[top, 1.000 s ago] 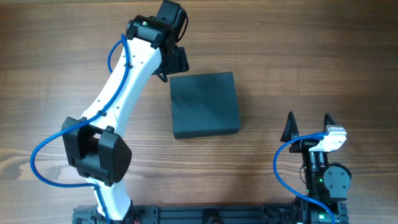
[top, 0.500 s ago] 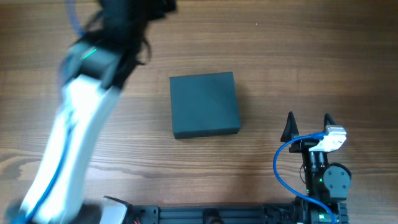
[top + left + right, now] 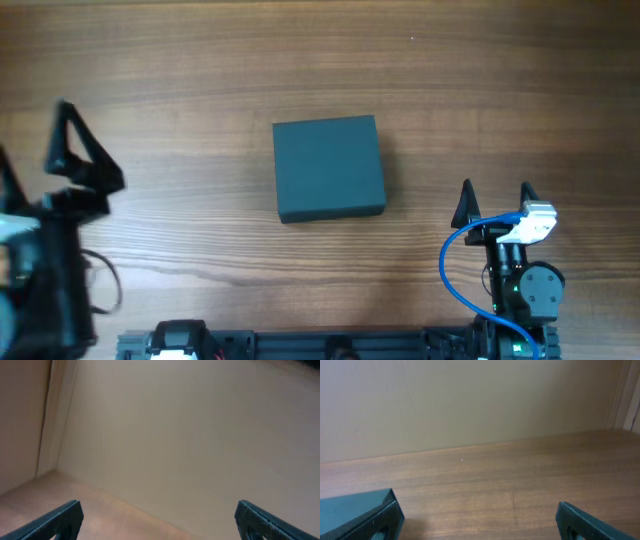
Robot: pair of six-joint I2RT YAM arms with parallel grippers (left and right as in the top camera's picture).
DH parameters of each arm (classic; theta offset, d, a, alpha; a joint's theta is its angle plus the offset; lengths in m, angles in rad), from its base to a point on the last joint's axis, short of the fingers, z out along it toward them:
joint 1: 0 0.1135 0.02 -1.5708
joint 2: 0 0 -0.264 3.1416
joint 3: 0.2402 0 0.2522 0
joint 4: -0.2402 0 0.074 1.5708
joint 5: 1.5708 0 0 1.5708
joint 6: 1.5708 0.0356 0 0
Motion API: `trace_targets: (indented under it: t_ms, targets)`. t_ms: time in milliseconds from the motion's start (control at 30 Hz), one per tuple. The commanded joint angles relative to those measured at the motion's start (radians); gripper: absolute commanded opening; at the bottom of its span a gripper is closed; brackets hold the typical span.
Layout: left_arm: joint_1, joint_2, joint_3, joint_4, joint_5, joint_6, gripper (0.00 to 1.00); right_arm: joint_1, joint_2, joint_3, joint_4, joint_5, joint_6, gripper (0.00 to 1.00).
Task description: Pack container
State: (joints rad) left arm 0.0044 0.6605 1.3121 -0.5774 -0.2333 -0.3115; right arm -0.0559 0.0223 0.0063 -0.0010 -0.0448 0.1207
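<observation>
The container (image 3: 329, 168), a dark teal square box with its lid down, lies flat in the middle of the wooden table. Its far-right corner shows at the left edge of the right wrist view (image 3: 345, 510). My left gripper (image 3: 35, 170) is at the table's far left edge, well away from the box, partly cut off by the frame. In its wrist view the left gripper (image 3: 160, 525) is open, nothing between the fingers. My right gripper (image 3: 495, 203) rests near the front right, open and empty, also seen in its wrist view (image 3: 480, 522).
A plain beige wall (image 3: 470, 405) stands behind the table's far edge. The arm mounts' black rail (image 3: 330, 345) runs along the front edge. Blue cable (image 3: 455, 270) loops beside the right arm.
The left arm has swung away from the box's far-left corner, back to the table's left edge. The box and the right arm have not moved.
</observation>
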Motion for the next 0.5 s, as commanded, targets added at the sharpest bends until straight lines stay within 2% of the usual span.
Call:
trace_targets:
  t_ms: [0, 33, 167, 467]
  targets:
    - [0.032, -0.210, -0.400, 0.169, 0.110, 0.012, 1.00, -0.003, -0.003, -0.001, 0.003, -0.008, 0.017, 1.00]
    - [0.040, -0.278, -0.529, 0.228, 0.144, 0.012, 1.00, -0.003, -0.003, -0.001, 0.003, -0.008, 0.016, 1.00]
    - [0.041, -0.391, -0.753, 0.270, 0.225, 0.013, 1.00, -0.003, -0.003, -0.001, 0.003, -0.008, 0.016, 1.00]
    - [0.041, -0.463, -0.988, 0.310, 0.245, 0.012, 1.00, -0.003, -0.003, -0.001, 0.003, -0.008, 0.017, 1.00]
